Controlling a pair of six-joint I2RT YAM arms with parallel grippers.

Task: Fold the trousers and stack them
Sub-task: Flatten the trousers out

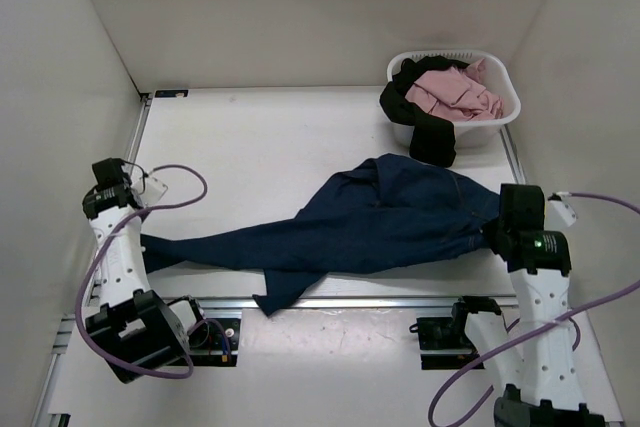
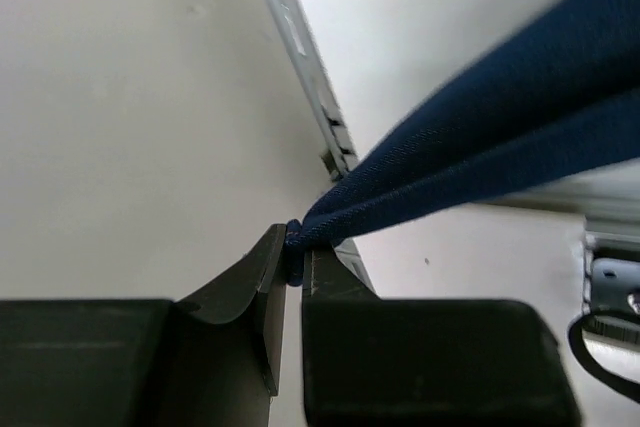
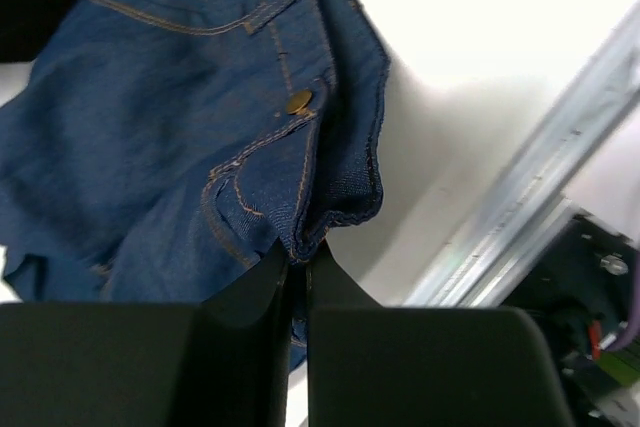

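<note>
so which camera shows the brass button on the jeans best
The right wrist view: the brass button is close and sharp. The top external view shows the spread jeans but no button; the left wrist view only a stretched leg.

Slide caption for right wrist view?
Right fingers pinch the navy denim trousers at a stitched edge, below a brass stud.

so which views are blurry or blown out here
top external: even light, sharp, only faint shadow under the navy trousers; left wrist: cloth goes soft toward the upper right; right wrist: stitching crisp, but the table is blown out white
</note>
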